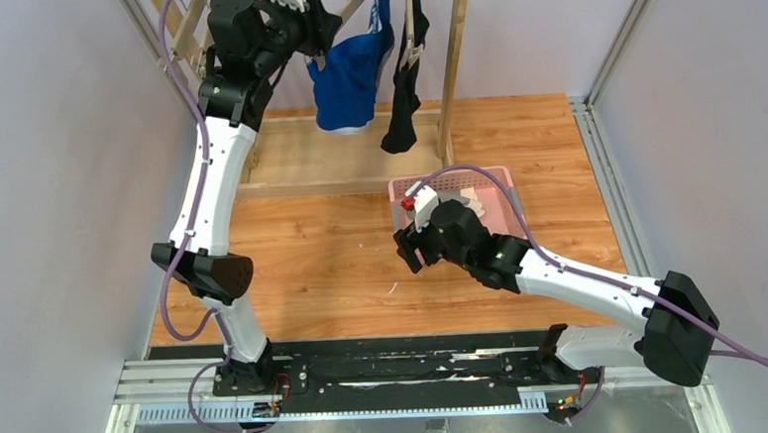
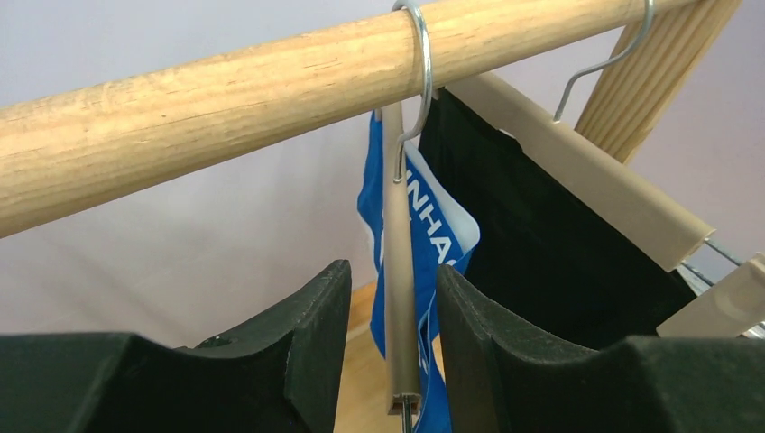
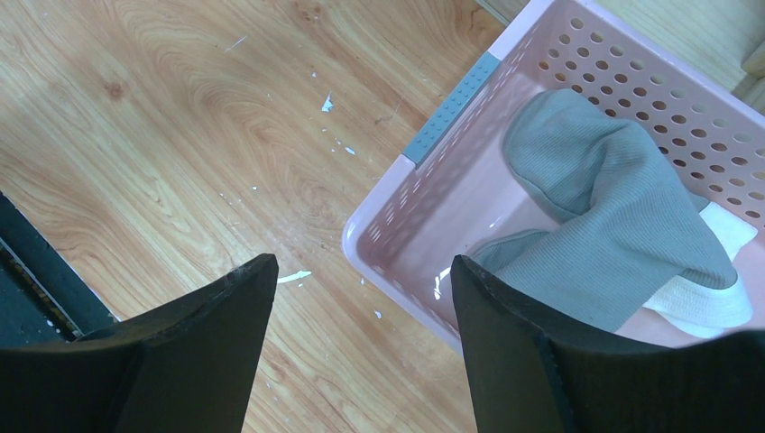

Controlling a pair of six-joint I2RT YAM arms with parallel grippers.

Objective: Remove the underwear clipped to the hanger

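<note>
The blue briefs [image 1: 353,74] with white trim and the black briefs [image 1: 404,96] hang from beige hangers on the wooden rail at the back. My left gripper [image 1: 316,27] is raised to the rail. In the left wrist view it [image 2: 394,343] is open, with its jaws on either side of the end of the blue briefs' hanger [image 2: 400,271], not touching it. The blue briefs [image 2: 424,225] and black briefs [image 2: 541,244] hang just behind. The grey briefs [image 3: 613,216] lie in the pink basket [image 3: 424,189]. My right gripper [image 3: 361,334] is open and empty above the basket's near corner.
The wooden rail [image 2: 225,90] carries the metal hanger hooks [image 2: 419,72], and a second beige hanger [image 2: 586,180] holds the black briefs. The rack's wooden frame [image 1: 451,64] stands at the back of the table. The pink basket [image 1: 504,205] sits right of centre, partly under my right arm. White fabric [image 3: 713,289] lies under the grey briefs.
</note>
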